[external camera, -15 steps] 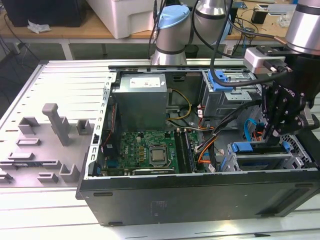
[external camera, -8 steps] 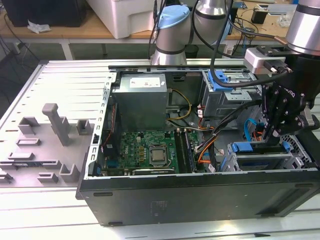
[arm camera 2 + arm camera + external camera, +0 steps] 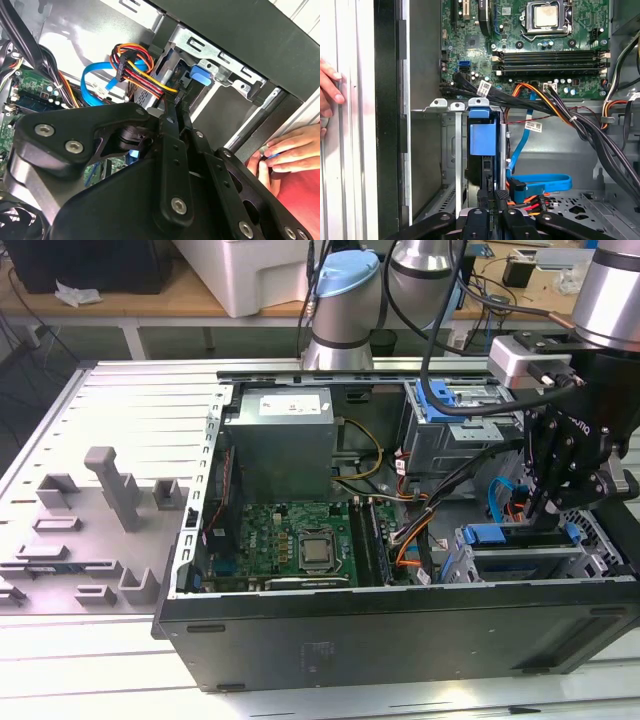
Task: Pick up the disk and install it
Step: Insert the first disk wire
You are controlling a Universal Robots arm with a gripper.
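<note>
Black and jointed, the hand (image 3: 553, 502) hangs inside the open computer case (image 3: 400, 625) at the exterior view's right, low over the drive cage (image 3: 520, 555). In the second wrist view its fingers (image 3: 176, 117) come together to a narrow tip with little or no gap, and nothing lies between them that can be made out. Directly beyond that tip, in the first wrist view, the disk (image 3: 482, 150) stands on edge in a slot of the metal cage, its blue carrier face showing and its dark body below; whether the hand touches it I cannot tell. Just beside the cage runs a blue flat cable (image 3: 540, 181), along with a bundle of orange, red and black wires (image 3: 137, 67). Farther in lies the green motherboard (image 3: 290, 540) with a silver processor in its socket (image 3: 545, 16), and past it the grey power-supply box (image 3: 278, 445). Outside the case wall, a person's fingers (image 3: 290, 150) rest on the white slatted bench (image 3: 90, 660). Grey fixture blocks (image 3: 110, 485) stand at the exterior view's left.
</note>
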